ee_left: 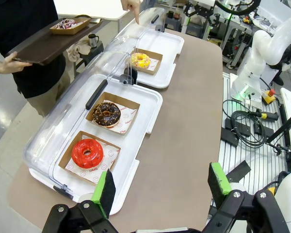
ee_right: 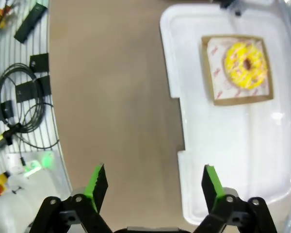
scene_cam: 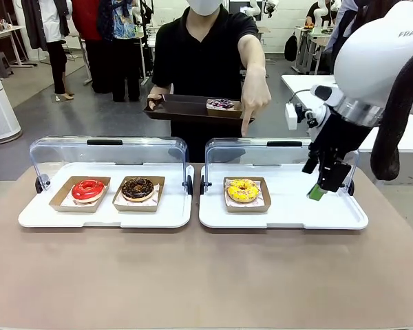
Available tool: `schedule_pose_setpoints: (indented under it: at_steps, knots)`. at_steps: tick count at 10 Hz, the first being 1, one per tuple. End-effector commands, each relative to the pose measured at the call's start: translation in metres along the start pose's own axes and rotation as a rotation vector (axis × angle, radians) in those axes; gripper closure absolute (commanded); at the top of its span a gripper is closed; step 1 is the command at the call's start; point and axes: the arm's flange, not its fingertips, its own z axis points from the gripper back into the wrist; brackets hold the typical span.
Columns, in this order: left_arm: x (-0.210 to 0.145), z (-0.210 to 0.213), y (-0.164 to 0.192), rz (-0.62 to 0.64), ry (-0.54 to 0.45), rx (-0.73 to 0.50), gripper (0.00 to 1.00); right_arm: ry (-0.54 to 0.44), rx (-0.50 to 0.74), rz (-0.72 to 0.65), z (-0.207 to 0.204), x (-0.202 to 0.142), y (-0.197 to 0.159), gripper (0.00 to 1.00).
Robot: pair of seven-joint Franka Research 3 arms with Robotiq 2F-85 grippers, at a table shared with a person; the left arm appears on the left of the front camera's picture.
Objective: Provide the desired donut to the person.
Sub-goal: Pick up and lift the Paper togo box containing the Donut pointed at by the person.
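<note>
Yellow donut (scene_cam: pixel 242 190) on rt white tray (scene_cam: pixel 289 214), person (scene_cam: pixel 205 62) pointing at it.

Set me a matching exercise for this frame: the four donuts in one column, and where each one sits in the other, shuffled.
1 red donut
2 chocolate donut
3 yellow donut
4 purple-iced donut

A held brown tray
B right white tray
C left white tray, left box
D left white tray, right box

Pairs: 1-C, 2-D, 3-B, 4-A

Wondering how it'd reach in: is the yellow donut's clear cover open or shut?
Open. The clear cover stands swung back behind the yellow donut, leaving it uncovered on the white tray.
</note>
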Motion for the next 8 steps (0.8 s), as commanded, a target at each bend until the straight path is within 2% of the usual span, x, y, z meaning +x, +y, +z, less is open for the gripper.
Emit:
schedule_pose_setpoints:
  at_steps: [1,3,4,8]
  knots:
    - [0.001,0.0,-0.001,-0.003,-0.005,-0.001,0.0,0.002,0.031,-0.071,-0.001,0.001,-0.022,0.0]
    - [0.001,0.0,-0.001,-0.003,-0.005,-0.001,0.0,-0.067,0.087,-0.022,0.0,-0.019,-0.027,0.0]
    - [0.001,0.0,-0.001,-0.003,-0.005,-0.001,0.0,-0.001,0.041,-0.055,-0.01,-0.008,-0.018,0.0]
    - [0.001,0.0,-0.001,-0.003,-0.005,-0.001,0.0,-0.001,0.041,-0.055,-0.01,-0.008,-0.018,0.0]
